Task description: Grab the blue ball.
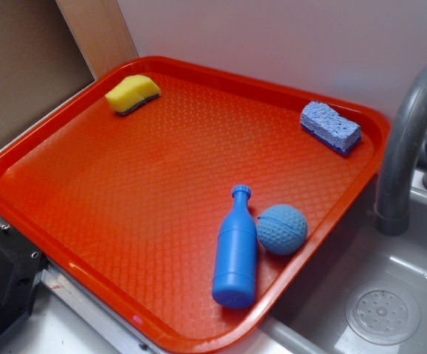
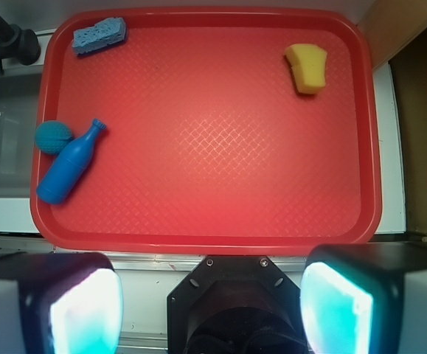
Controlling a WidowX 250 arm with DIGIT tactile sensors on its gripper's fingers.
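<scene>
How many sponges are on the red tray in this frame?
2. The yellow sponge lies near one far corner of the red tray; the blue sponge lies near the other far corner, on the faucet side. Nothing on the tray seems hidden.

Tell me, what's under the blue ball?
The blue ball sits on the red tray, by its rim and right beside the blue bottle. Only bumpy tray shows around it; the exact spot underneath is covered by the ball.

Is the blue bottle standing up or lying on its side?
Lying on its side. The blue bottle rests flat along the red tray, neck pointing away from the near rim, with the blue ball beside it.
</scene>
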